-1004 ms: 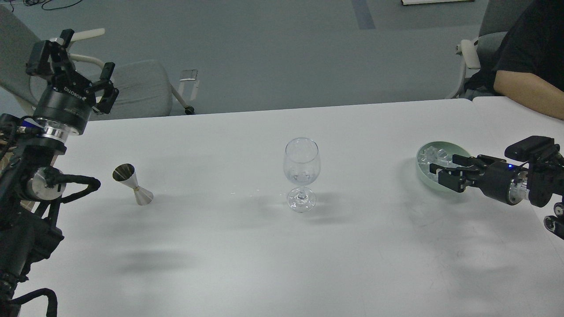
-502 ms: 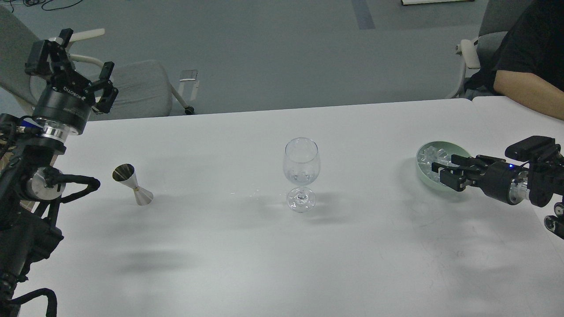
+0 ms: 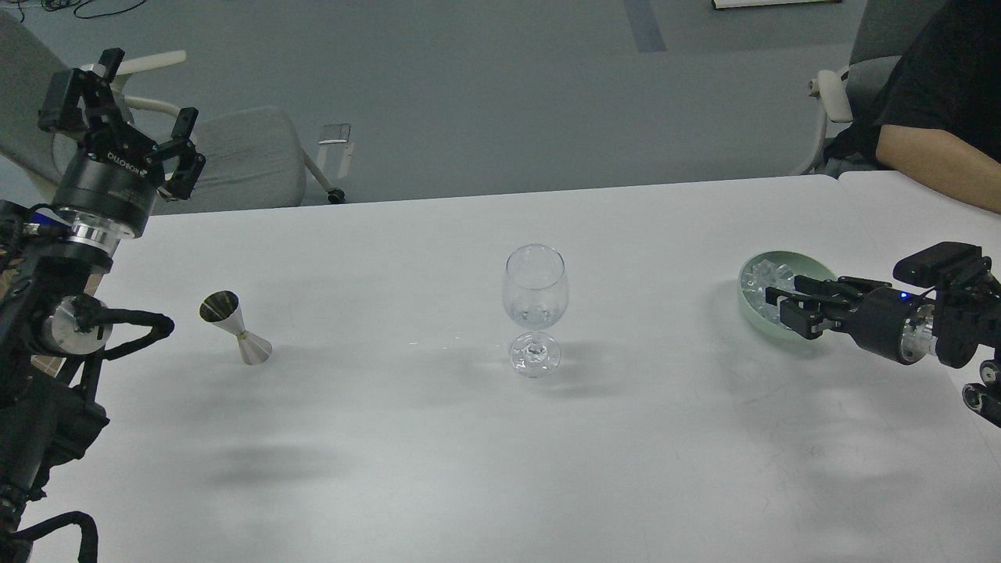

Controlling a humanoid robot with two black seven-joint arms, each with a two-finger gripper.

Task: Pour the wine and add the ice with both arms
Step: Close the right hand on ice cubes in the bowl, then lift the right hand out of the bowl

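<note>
My right gripper (image 3: 786, 309) reaches into the bowl (image 3: 751, 306) right of the glass (image 3: 535, 297) for ice (image 3: 762, 277) — whether it grips any I cannot tell — while my left gripper (image 3: 125, 109), fingers spread, hangs empty far left.

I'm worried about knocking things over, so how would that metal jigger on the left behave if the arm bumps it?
The jigger stands on a small cone base with a narrow waist, so it probably tips easily. Its round cones would likely roll in an arc once down. It looks like rigid, smooth metal, possibly slippery between gripper fingers.
</note>
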